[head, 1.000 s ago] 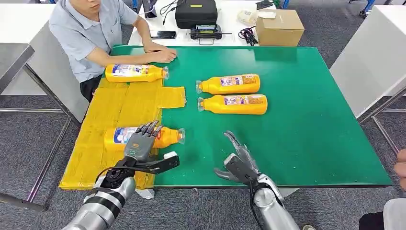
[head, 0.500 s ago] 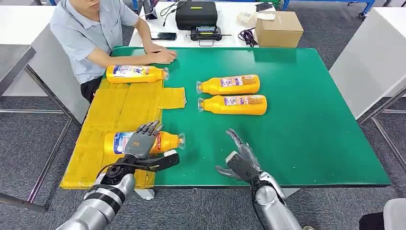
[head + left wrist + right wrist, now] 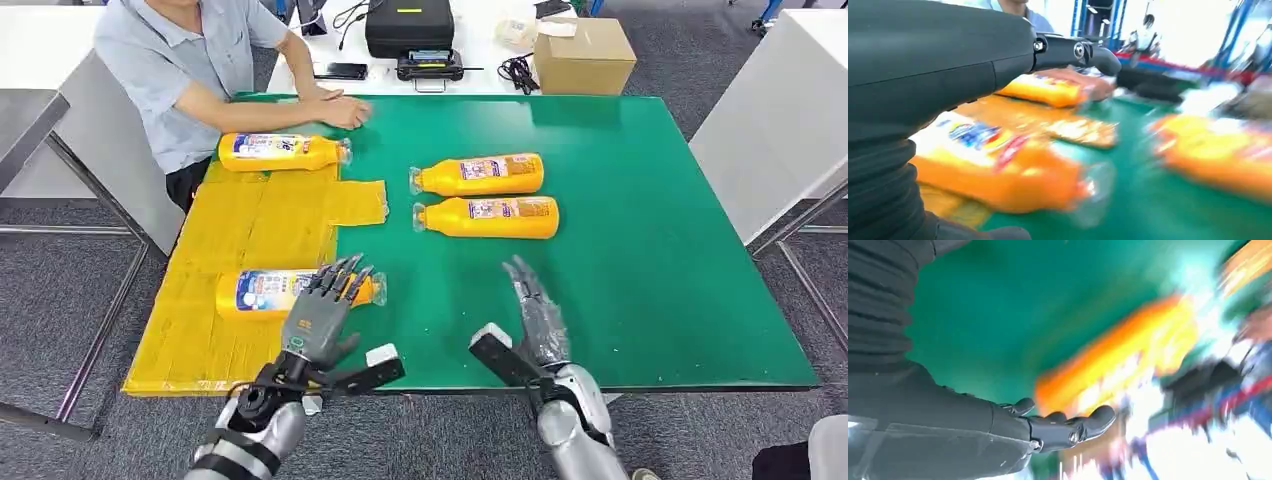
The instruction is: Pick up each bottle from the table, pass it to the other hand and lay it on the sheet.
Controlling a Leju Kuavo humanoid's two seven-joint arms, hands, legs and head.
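Four orange bottles lying on their sides on the green table (image 3: 650,250), long axes all running roughly left-right across it. Near bottle (image 3: 262,292) resting on the yellow sheet (image 3: 250,225) toward its near end, clear cap end pointing right and poking just past the sheet's edge onto the green. Far bottle (image 3: 283,152) sitting at the sheet's far end, cap also pointing right, just beside the forearm of a person (image 3: 190,60) seated at that corner. Two more off the sheet, well to its right on bare green: upper bottle (image 3: 478,175) and lower bottle (image 3: 488,217), side by side and nearly touching, caps pointing left toward the sheet. Left hand (image 3: 322,312) hovering over the near bottle's cap end, back of hand up, fingers spread and straight, thumb out to the side, holding nothing. Right hand (image 3: 535,318) off to the right of the sheet, near the table's front edge, fingers stretched forward toward the lower bottle, also spread and holding nothing. Wrist views heavily blurred, orange bottles on green behind the sharper dark hand in each. Cardboard box (image 3: 583,55) and black case (image 3: 409,25) on the white table beyond.
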